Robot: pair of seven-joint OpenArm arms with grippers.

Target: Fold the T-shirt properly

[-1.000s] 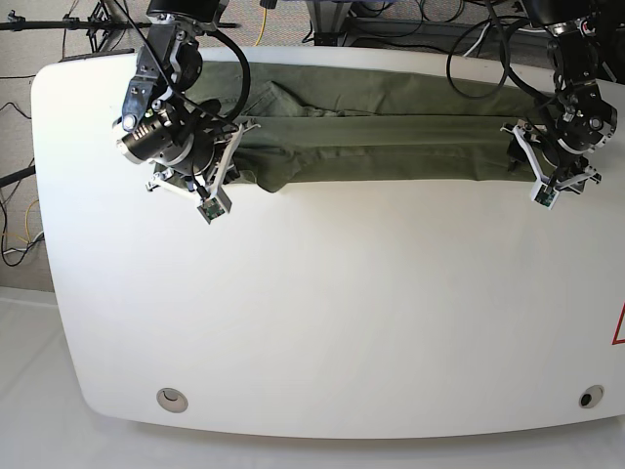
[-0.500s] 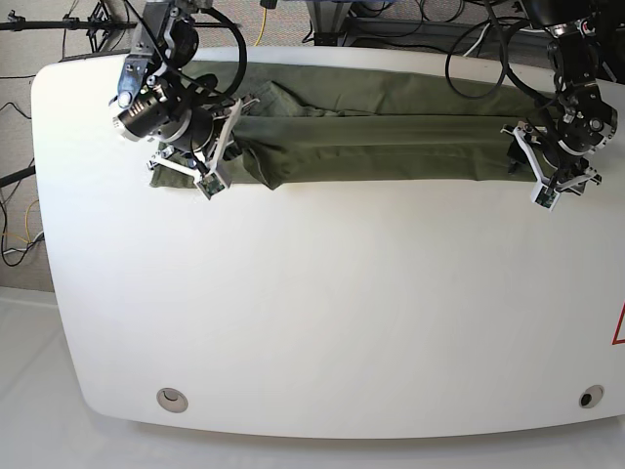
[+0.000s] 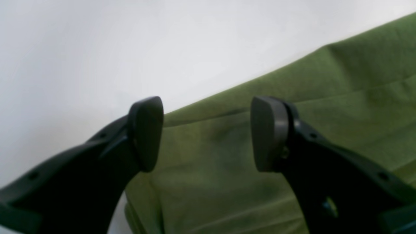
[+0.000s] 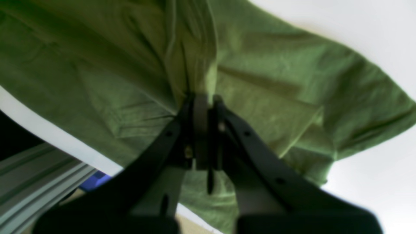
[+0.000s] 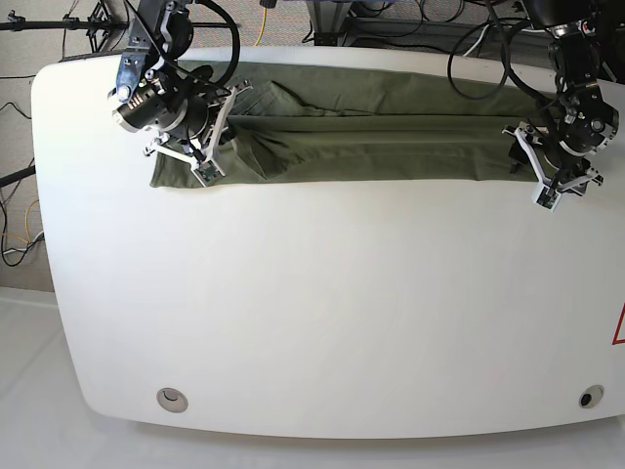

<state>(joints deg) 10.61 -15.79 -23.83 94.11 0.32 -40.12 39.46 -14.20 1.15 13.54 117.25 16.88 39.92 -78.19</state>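
Observation:
The olive-green T-shirt [image 5: 371, 132] lies as a long folded band along the table's far edge. At the left end of that band, my right gripper [image 5: 234, 103] is shut on a bunched fold of the cloth. The right wrist view shows the right gripper [image 4: 204, 100] with both pads pressed together on the T-shirt [image 4: 266, 84], which drapes away on both sides. My left gripper [image 5: 518, 147] hovers at the band's right end. In the left wrist view, the left gripper [image 3: 206, 130] is open above the T-shirt [image 3: 325, 107] near its hem, holding nothing.
The white table [image 5: 322, 303] stretches toward the front, with a round hole [image 5: 173, 398] at front left and another hole [image 5: 587, 398] at front right. Cables and stands [image 5: 88, 24] crowd the floor behind the far edge. The table's edge [image 4: 55, 136] shows under the cloth.
My right gripper has moved toward the far left with the pinched fold. More cloth now lies flat at the band's left end. The left arm has not moved.

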